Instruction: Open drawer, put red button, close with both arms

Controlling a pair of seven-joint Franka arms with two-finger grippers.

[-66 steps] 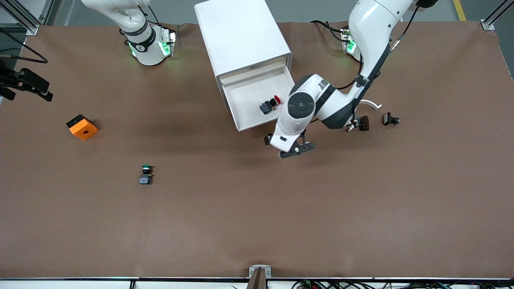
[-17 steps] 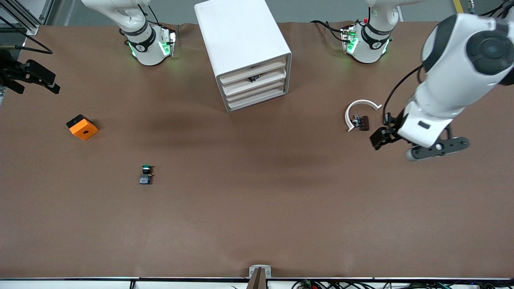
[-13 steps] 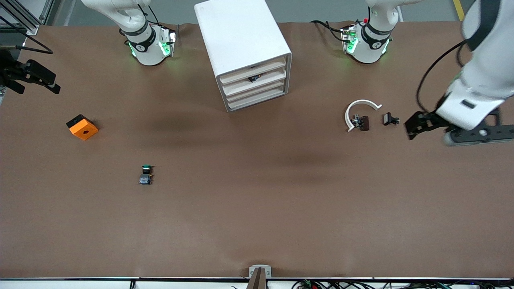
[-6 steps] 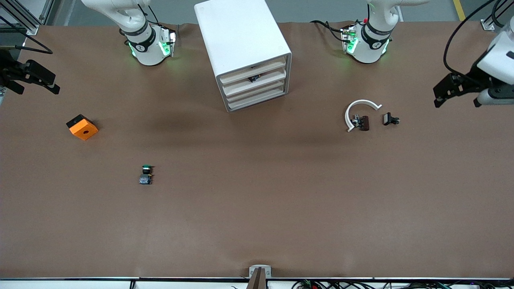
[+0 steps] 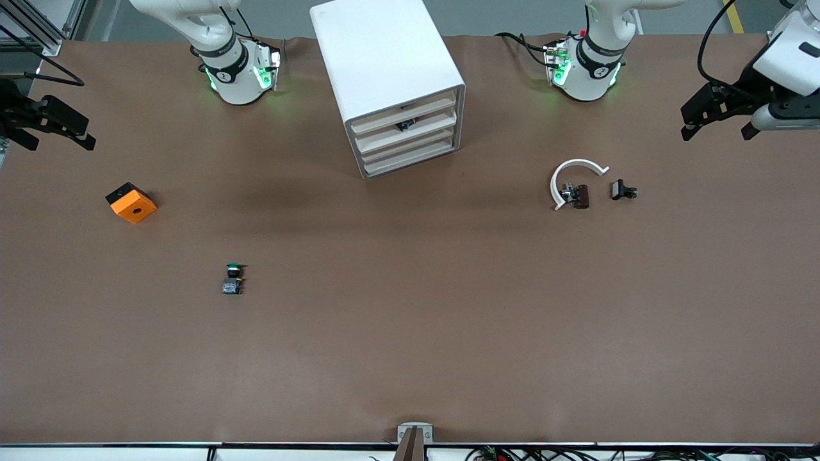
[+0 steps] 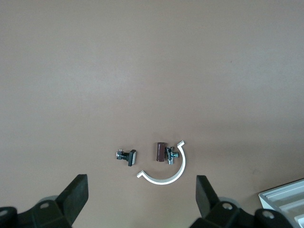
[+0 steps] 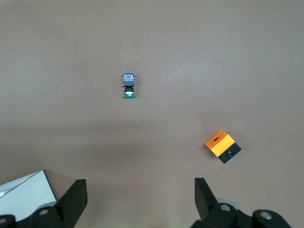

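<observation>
A: Front view first: where is the drawer point(image 5: 405, 121)?
B: Pushed in, second from the top of the white cabinet point(image 5: 384, 64), its front flush with the other two. Something small and dark shows in the slot at its front edge; I cannot tell whether that is the red button.
A: And the grippers?
B: The left gripper point(image 5: 714, 115) hangs with fingers spread wide and nothing between them, over the left arm's end of the surface point(image 5: 410, 333). Its wrist view looks down on a white curved clip point(image 6: 164, 171) and a small black part point(image 6: 127, 156). The right gripper point(image 5: 48, 125) is likewise spread and empty, over the right arm's end, near the orange block point(image 5: 131, 202).
A: Anything else?
B: The green button point(image 5: 233, 278) lies nearer the front camera than the block.
</observation>
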